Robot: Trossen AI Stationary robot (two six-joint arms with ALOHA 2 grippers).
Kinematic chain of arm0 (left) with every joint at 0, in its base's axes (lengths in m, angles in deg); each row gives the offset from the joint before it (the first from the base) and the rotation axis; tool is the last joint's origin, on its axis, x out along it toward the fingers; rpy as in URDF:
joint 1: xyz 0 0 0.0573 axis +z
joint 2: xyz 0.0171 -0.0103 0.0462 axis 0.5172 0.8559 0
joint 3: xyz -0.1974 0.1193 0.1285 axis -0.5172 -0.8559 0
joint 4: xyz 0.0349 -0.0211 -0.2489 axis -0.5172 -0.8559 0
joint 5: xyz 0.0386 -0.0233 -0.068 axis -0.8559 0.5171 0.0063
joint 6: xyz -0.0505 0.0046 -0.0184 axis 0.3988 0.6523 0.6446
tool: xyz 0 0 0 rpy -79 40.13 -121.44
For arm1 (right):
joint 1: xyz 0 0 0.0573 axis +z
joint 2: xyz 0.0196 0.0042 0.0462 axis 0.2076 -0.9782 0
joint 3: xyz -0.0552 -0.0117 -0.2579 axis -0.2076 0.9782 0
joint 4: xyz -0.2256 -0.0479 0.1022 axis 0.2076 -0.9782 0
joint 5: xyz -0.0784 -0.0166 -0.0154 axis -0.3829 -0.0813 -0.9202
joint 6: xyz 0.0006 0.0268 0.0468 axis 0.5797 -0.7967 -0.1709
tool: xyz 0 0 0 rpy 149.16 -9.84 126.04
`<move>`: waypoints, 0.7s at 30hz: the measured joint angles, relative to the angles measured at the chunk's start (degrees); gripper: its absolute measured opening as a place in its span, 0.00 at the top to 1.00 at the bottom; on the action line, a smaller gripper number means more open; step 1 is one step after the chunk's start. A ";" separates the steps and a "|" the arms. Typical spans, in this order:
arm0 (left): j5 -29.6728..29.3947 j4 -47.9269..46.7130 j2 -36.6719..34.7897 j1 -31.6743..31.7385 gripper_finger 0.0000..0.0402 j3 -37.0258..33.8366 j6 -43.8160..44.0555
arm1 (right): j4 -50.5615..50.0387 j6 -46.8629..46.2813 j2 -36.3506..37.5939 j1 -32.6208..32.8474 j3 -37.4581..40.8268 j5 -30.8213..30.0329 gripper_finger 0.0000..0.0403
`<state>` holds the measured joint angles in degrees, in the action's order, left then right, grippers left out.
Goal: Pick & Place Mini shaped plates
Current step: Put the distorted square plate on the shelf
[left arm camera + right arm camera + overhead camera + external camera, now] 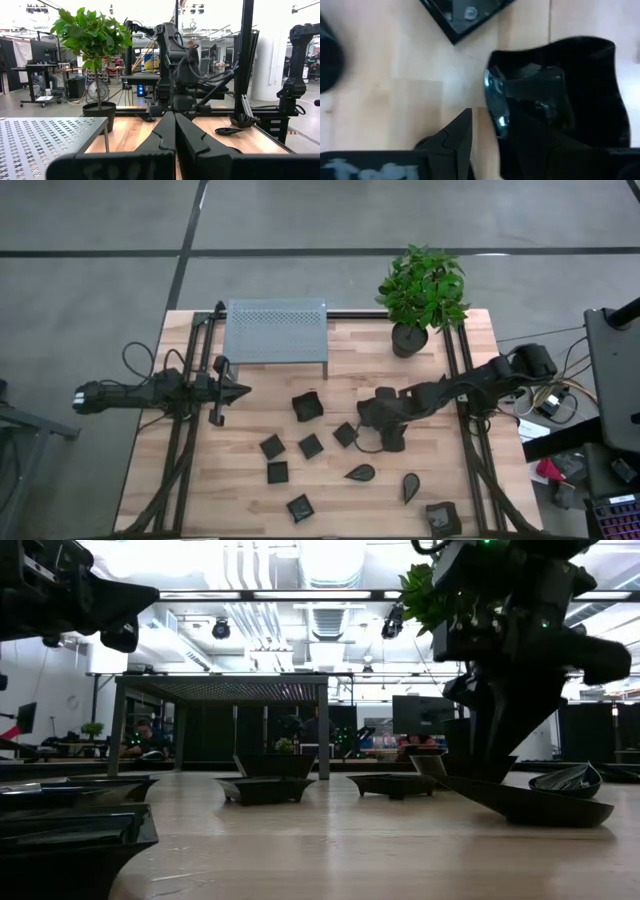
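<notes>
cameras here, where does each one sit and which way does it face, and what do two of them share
High view: above the table, looking straight down; both arms show, left claw and right claw.
Low view: at tabletop height, looking level across at the mini plates; right arm drops in.
Left wrist view: looks forward past its shut fingers toward the right arm.
Right wrist view: looks down at a plate between its fingers.
Shared: high and left wrist views both show the plant and perforated rack.

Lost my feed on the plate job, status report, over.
Right gripper down at table centre, one finger outside and one inside rim of a mini plate. Left gripper shut, parked beside mesh shelf. Square plate close alongside.
</notes>
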<state>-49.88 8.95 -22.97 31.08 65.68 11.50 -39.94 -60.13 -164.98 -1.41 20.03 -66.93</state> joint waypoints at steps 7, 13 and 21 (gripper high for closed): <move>0.00 -0.02 0.00 0.01 1.00 0.00 0.02 | 0.00 0.03 -0.98 -0.02 0.00 -2.02 0.71; -0.02 -0.04 0.00 0.01 1.00 0.00 0.00 | 0.07 -0.57 -0.01 0.04 0.04 -2.00 0.83; 0.00 -0.04 0.00 -0.01 1.00 0.00 0.00 | 0.19 -1.73 0.10 0.04 0.04 -1.92 0.97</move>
<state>-49.88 8.91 -22.97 31.07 65.68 11.50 -39.76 -61.86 -164.89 -1.37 20.07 -68.85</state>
